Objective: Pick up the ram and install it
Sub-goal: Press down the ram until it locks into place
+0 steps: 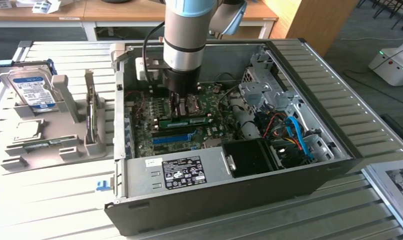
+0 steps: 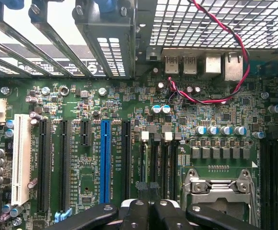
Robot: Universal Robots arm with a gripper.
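Misalignment is the main hazard here. The gripper (image 1: 180, 106) hangs inside the open computer case (image 1: 335, 145), low over the motherboard (image 1: 148, 140), and its black fingers (image 2: 138, 213) are pressed together with no gap and nothing clamped between them. The ram (image 1: 185, 121), a green stick with a pale sticker, lies along a memory slot directly beneath the gripper tip, beside the blue expansion slot (image 1: 171, 138). Whether the fingers actually touch its top edge, and whether both ends are fully down, cannot be told. If the stick sits high at 1 end, a push from above could tilt it, bend the slot contacts or flex the board. The top edge is thin, so closed fingertips may slide off sideways and strike the CPU socket (image 2: 220, 189) or the row of small capacitors (image 2: 220, 130) close by. A twisted red-and-black wire (image 2: 234, 52) loops across the board near the rear ports and could snag on the arm.
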